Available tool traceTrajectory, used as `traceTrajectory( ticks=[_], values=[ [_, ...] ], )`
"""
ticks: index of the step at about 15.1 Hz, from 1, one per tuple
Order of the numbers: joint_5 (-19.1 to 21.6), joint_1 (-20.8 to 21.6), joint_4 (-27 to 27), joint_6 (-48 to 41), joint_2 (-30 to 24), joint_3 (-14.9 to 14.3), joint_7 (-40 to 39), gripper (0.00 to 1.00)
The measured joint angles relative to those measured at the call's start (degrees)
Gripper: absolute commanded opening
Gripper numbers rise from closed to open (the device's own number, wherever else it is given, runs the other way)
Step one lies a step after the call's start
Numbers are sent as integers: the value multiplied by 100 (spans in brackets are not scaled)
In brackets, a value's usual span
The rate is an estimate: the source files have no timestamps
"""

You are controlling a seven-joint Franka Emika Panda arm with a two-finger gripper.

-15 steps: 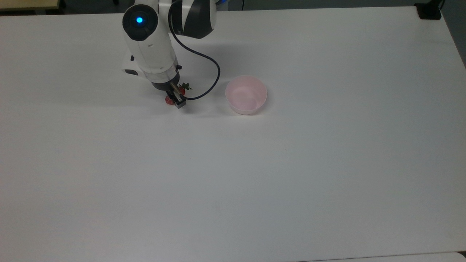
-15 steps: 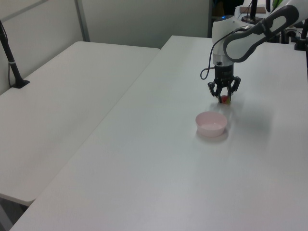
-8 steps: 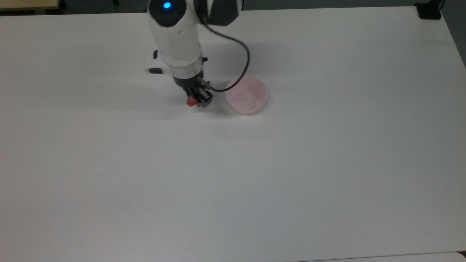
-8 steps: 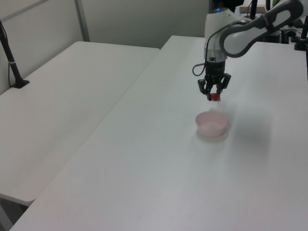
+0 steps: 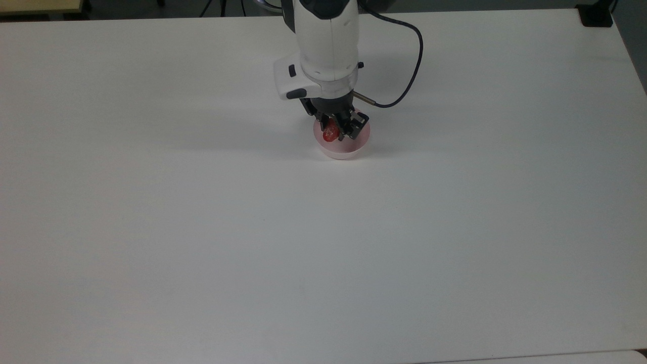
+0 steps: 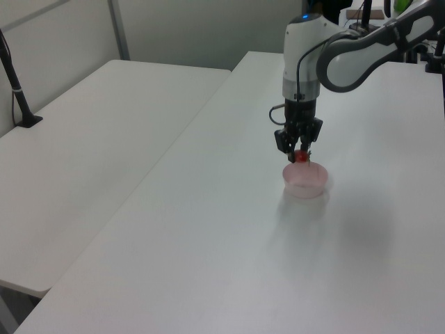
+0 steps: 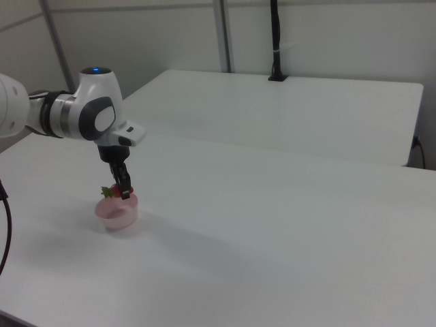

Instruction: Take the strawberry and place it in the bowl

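We've got the strawberry (image 5: pixel 330 133), glossy red with green leaves (image 7: pixel 107 192), pinched in the hand (image 5: pixel 339 129) right above the pale pink bowl (image 5: pixel 354 147), near the bench's (image 5: pixel 202 227) far edge in the top view. Can't really tell which way its tip points.

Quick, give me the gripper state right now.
Gripper: shut on the strawberry, held just above the bowl.
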Motion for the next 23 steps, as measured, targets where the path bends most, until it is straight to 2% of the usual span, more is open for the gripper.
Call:
traceTrajectory(
  ticks=[1, 2, 3, 4, 10, 12, 17, 21, 23],
  values=[
    [0, 16, -1, 0, 40, 10, 0, 38],
    [0, 27, -1, 0, 78, 15, 0, 56],
    [0, 38, -1, 0, 111, 15, 0, 85],
    [0, 48, -1, 0, 140, 15, 0, 100],
    [0, 58, 51, -104, 153, 19, -1, 100],
    [0, 16, 289, -569, 82, 16, 0, 100],
    [-1, -293, 1489, -2449, -272, -64, -84, 100],
    [-43, -314, 1641, -3004, -695, -155, -457, 100],
    [-94, -230, 1646, -3079, -936, -396, -664, 100]
  ],
)
